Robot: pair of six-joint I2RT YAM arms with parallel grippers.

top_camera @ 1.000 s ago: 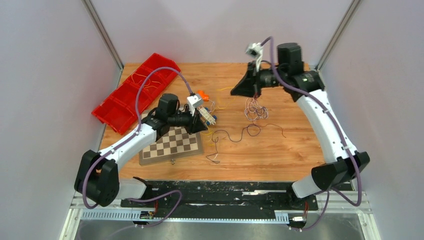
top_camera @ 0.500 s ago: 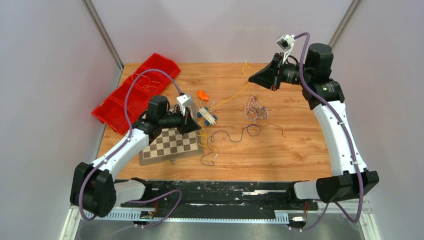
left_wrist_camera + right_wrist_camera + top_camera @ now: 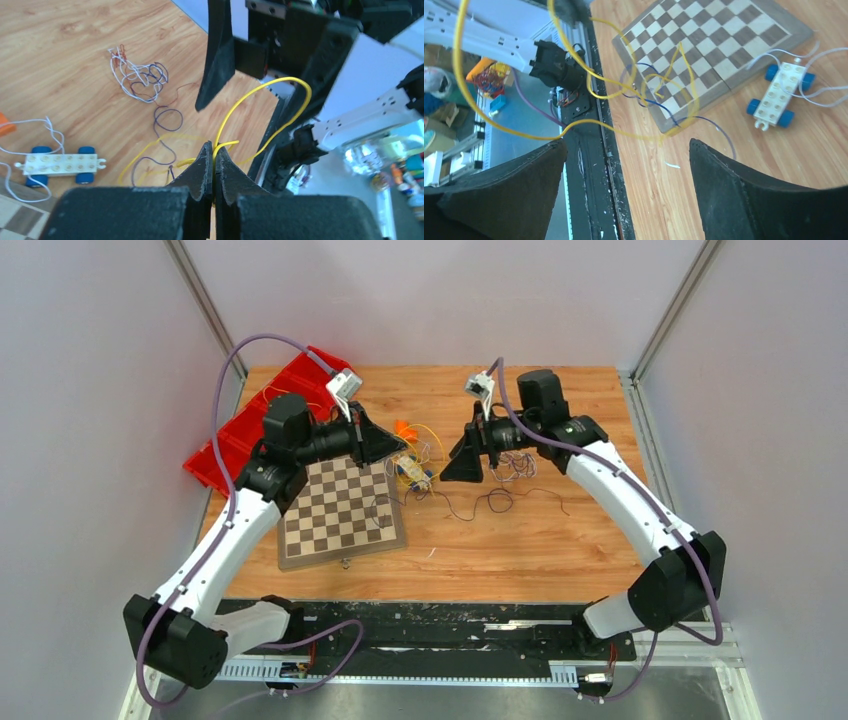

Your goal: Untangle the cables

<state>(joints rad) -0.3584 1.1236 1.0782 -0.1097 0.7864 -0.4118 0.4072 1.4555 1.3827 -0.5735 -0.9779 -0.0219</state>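
Note:
My left gripper point(image 3: 397, 445) hangs above the far right corner of the chessboard point(image 3: 340, 515), shut on a thin yellow cable point(image 3: 280, 82) that leaves its tips point(image 3: 214, 150) in a tall loop. My right gripper point(image 3: 455, 470) faces it from the right with its jaws wide open point(image 3: 626, 147) and nothing between them. The yellow cable point(image 3: 574, 50) curls slack in front of those jaws. A bunch of white, purple and dark red cables point(image 3: 515, 465) lies on the table behind the right gripper, also in the left wrist view point(image 3: 140, 80). A dark purple strand point(image 3: 480, 505) trails in front.
A white toy brick car with blue wheels point(image 3: 413, 475) sits between the grippers, with white wire around it point(image 3: 30, 125). An orange piece point(image 3: 404, 428) lies behind it. Red bins point(image 3: 235, 435) stand at the far left. Walls close off the table's left, right and back.
My right gripper let go of the yellow cable, opened, and swung from the far right corner down toward the middle. My left arm rose, still gripping the yellow cable.

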